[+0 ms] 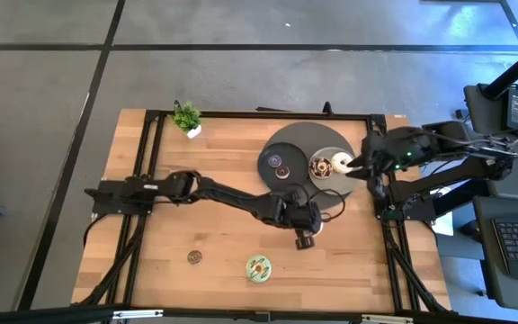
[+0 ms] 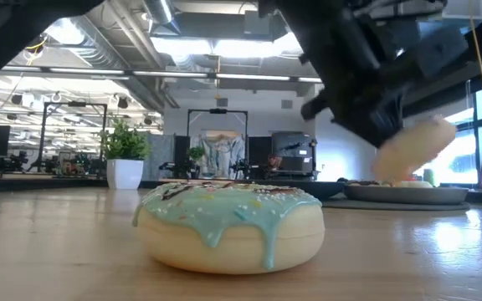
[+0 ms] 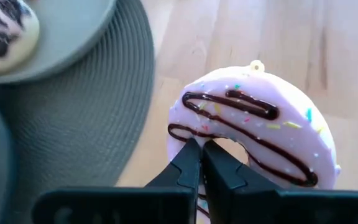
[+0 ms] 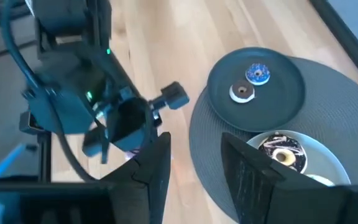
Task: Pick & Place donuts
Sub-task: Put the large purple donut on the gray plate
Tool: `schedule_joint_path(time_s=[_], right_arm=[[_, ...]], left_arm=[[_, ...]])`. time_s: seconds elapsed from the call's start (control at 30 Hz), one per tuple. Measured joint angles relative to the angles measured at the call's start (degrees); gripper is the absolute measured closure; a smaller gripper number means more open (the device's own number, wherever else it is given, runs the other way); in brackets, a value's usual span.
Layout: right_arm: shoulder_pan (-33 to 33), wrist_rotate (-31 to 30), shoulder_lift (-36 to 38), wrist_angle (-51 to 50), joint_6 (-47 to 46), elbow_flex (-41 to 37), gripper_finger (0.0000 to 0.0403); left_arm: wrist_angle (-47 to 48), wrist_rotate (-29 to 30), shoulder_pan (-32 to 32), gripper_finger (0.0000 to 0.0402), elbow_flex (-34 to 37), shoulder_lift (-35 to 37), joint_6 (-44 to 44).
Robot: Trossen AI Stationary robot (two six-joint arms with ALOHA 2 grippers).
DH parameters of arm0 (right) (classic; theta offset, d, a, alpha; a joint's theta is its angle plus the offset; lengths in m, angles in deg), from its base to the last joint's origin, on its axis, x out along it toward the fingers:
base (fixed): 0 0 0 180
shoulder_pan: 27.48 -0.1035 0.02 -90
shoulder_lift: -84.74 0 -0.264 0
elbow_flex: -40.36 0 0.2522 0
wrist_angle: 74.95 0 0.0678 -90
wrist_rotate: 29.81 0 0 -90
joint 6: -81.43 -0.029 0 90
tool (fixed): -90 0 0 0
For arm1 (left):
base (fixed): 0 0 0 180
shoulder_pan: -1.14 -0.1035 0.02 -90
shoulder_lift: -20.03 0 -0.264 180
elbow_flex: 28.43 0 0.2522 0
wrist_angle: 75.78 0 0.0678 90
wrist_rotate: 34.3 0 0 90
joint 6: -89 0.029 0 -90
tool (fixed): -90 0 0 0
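**Pink donut pinched over the desk, right hand waiting open by the plates**

From above, the left hand (image 1: 305, 236) sits near the middle of the desk (image 1: 223, 229), just off the edge of the round grey mat (image 1: 331, 202). That view hides what it carries. The left wrist view settles it: the two dark fingers (image 3: 194, 163) are pressed together through the hole of a pink donut (image 3: 253, 127) striped with chocolate icing and sprinkles, gripping its ring, with bare wood right beneath. The low view catches only a pale edge of that donut under the dark arm, lifted clear of the desk.

Below that hand, toward the front edge, lies the green-iced donut (image 1: 258, 266), which fills the low view's foreground with dripping mint icing. Further to the hand's left rests a small brown mini donut (image 1: 194, 257). A potted plant (image 1: 187, 118) stands at the far corner.

Past the left hand, on the mat, the dark plate (image 1: 288, 148) carries two small minis. Beside it the lighter plate (image 1: 329, 177) holds a chocolate sprinkled donut (image 1: 319, 166) and a cream donut (image 1: 342, 163).

The right hand (image 1: 358, 166) hovers at that plate's rim, its fingers (image 4: 157, 163) spread apart and holding nothing; the right wrist view shows both plates just ahead of them.
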Motion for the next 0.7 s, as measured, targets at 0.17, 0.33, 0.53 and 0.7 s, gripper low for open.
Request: schedule_joint_path(time_s=[0.17, 0.33, 0.53, 0.7], right_arm=[[0.0, -0.2, 2.3, 2.2, -0.7, -2.2, 0.026], [0.0, -0.2, 1.7, 2.6, -0.5, -2.8, 0.026], [0.0, -0.2, 1.4, 2.7, 0.8, -2.9, 0.026], [0.0, -0.2, 1.4, 2.7, 0.8, -2.9, 0.026]], left_arm=[[0.1, 1.1, 0.0, 0.0396, -0.2, -2.1, -4.3], [-0.2, 2.0, 0.0, 0.0384, -0.2, -2.6, -7.8], [-0.6, -0.6, 0.0, 0.0368, -0.2, -2.6, -8.3], [-0.8, -2.6, 0.0, 0.036, -0.2, -2.6, -8.3]])
